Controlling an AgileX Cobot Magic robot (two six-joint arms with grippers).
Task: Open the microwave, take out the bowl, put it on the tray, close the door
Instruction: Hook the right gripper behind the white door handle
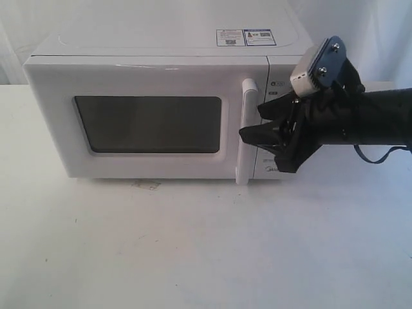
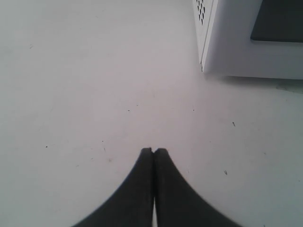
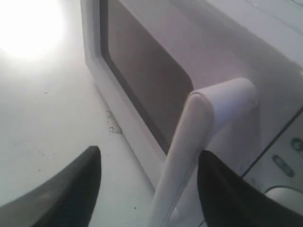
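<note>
The white microwave (image 1: pixel 161 64) stands on the table with its door (image 1: pixel 148 82) shut and the dark window (image 1: pixel 148 123) facing me. My right gripper (image 1: pixel 251 121) is open at the tall white bar handle (image 1: pixel 246 158), coming in from the right. In the right wrist view the handle (image 3: pixel 189 142) runs between the two black fingers of the right gripper (image 3: pixel 149 152), nearer one finger, with gaps on both sides. My left gripper (image 2: pixel 154 150) is shut on nothing, held away from the microwave, with bare table ahead of it. The bowl is hidden. No tray is in view.
The right arm (image 1: pixel 360 116) covers most of the microwave's control panel. Stickers (image 1: pixel 246 37) lie on the microwave's top. A small scuff (image 1: pixel 147 185) marks the white table (image 1: pixel 193 244) just in front of the door.
</note>
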